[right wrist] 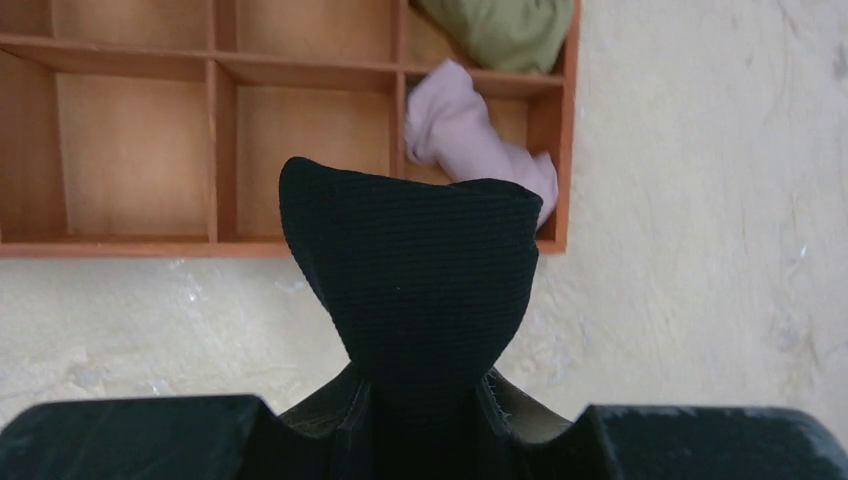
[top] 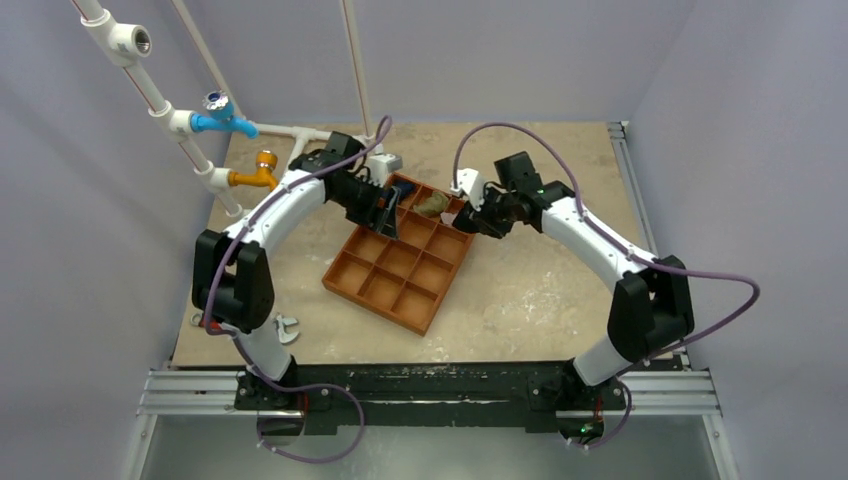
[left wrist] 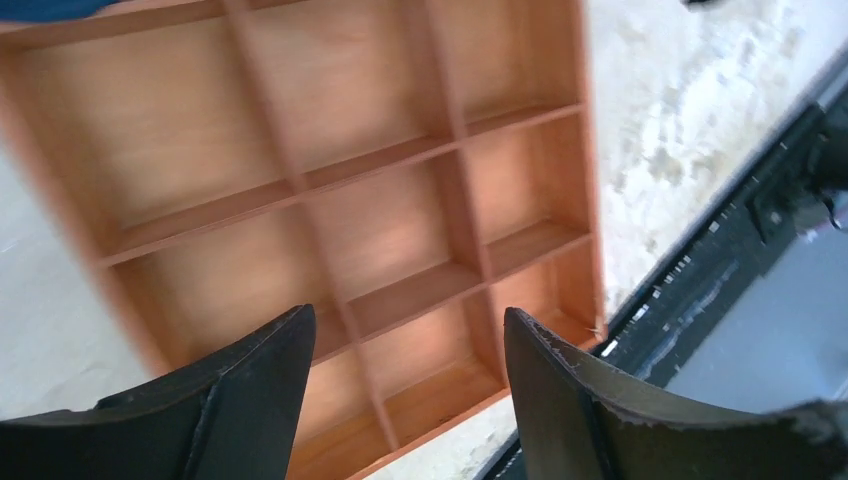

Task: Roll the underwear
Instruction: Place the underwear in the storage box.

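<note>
The black underwear [right wrist: 410,270] is a bunched bundle pinched in my right gripper [right wrist: 425,395], which is shut on it just off the outer right edge of the orange-brown compartment tray [right wrist: 130,245]. In the top view my right gripper [top: 468,222] is at the tray's [top: 385,290] far right side. My left gripper [left wrist: 405,330] is open and empty above the tray's [left wrist: 400,150] empty compartments. In the top view it [top: 388,215] hangs over the tray's left side.
A pink cloth bundle [right wrist: 470,135] and an olive-green one [right wrist: 505,30] lie in neighbouring compartments on the tray's right side. A dark blue cloth [left wrist: 50,8] shows at the frame's top left. White pipes with valves [top: 225,120] stand at the back left. A red-handled tool lies front left.
</note>
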`<move>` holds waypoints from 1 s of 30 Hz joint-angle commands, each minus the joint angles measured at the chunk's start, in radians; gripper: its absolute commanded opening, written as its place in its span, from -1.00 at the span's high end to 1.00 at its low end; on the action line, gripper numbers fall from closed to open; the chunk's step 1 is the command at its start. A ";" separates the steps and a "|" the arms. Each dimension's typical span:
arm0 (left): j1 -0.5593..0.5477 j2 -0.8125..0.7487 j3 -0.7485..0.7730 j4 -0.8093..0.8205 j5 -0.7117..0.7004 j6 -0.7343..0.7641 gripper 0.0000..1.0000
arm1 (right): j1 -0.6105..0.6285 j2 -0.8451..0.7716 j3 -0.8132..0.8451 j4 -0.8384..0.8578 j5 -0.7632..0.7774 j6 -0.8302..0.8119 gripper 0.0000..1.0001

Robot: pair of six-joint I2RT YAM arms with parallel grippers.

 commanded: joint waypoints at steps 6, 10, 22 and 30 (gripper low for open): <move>0.144 0.095 0.087 -0.052 -0.168 0.011 -0.37 | 0.155 0.117 0.172 -0.081 0.128 -0.119 1.00; 0.149 0.137 0.097 -0.036 -0.221 0.016 -0.37 | 0.183 0.171 0.211 -0.111 0.145 -0.168 1.00; 0.162 0.180 0.103 -0.027 -0.204 0.004 -0.37 | 0.266 0.279 0.271 -0.126 0.238 -0.314 1.00; 0.164 0.192 0.103 -0.030 -0.184 0.004 -0.38 | 0.291 0.331 0.277 -0.151 0.277 -0.381 1.00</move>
